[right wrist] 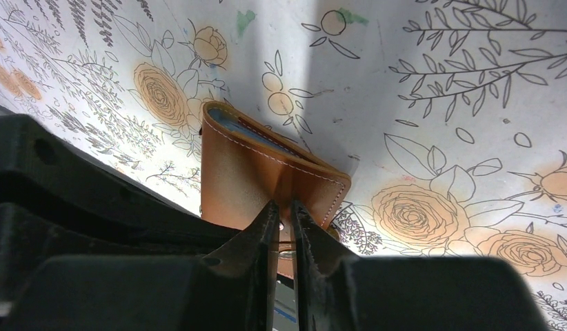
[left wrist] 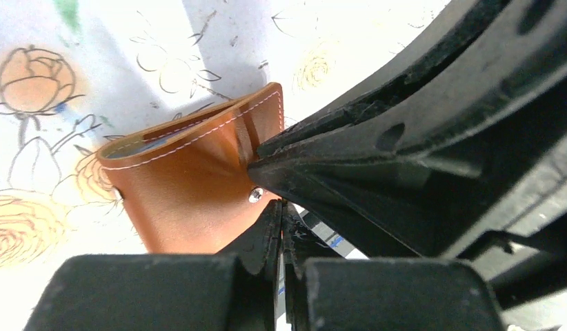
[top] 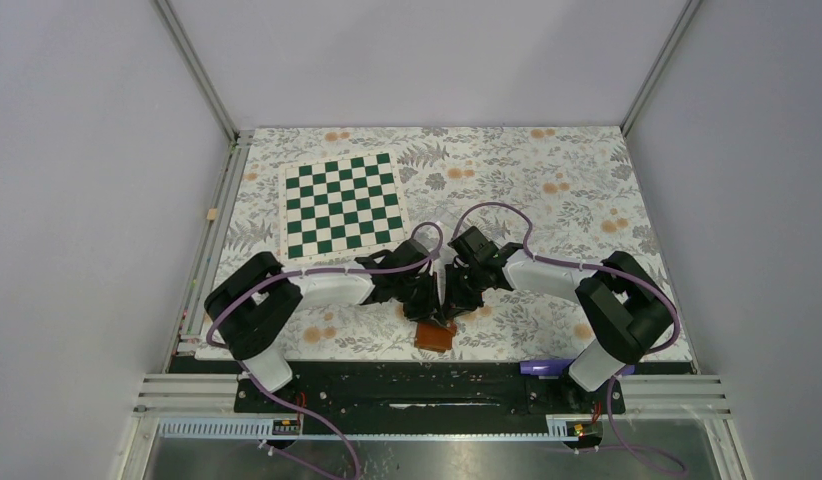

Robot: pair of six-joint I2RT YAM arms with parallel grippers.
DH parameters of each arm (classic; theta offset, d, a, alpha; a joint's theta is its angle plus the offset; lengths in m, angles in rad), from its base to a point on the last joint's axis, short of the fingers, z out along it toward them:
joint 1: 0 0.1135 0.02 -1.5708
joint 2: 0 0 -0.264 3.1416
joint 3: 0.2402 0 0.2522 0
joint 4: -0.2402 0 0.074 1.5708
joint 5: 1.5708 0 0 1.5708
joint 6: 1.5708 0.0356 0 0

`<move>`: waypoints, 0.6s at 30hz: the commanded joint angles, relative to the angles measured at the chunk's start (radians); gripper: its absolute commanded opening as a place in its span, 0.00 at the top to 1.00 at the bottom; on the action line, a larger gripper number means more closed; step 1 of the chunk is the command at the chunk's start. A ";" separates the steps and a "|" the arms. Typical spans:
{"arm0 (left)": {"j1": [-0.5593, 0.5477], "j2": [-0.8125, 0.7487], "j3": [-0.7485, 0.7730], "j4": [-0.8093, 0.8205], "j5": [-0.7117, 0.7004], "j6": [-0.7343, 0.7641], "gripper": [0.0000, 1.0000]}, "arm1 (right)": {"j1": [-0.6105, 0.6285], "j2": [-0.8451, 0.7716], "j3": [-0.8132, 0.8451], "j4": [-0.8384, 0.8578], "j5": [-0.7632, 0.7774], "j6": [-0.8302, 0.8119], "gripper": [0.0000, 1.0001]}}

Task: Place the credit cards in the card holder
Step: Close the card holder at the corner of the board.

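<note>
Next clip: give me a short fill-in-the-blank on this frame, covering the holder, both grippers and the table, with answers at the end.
1. The right gripper pinches a flap of the small ____ leather card holder.
2. The left gripper has its jaws ____.
3. The square chequered board at the far left is white and ____.
4. The cloth covering the table is printed with ____.
Missing words: brown; shut; green; flowers.

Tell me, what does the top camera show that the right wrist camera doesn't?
Only the top view: the whole left arm, the whole right arm and a green chessboard mat. Only the right wrist: the right tool pinching the card holder, plus its white stitching and blue lining. Both: that brown holder on the flowered tablecloth.
</note>
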 commanded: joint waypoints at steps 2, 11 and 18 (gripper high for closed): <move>-0.001 -0.084 0.036 -0.051 -0.094 0.054 1.00 | 0.007 0.035 0.000 -0.010 0.021 -0.011 0.81; 0.003 -0.053 0.037 -0.068 -0.104 0.073 1.00 | 0.006 0.028 0.002 -0.011 0.017 -0.012 0.81; 0.002 -0.037 0.042 -0.087 -0.105 0.073 1.00 | 0.007 -0.002 0.009 -0.024 0.041 -0.018 0.80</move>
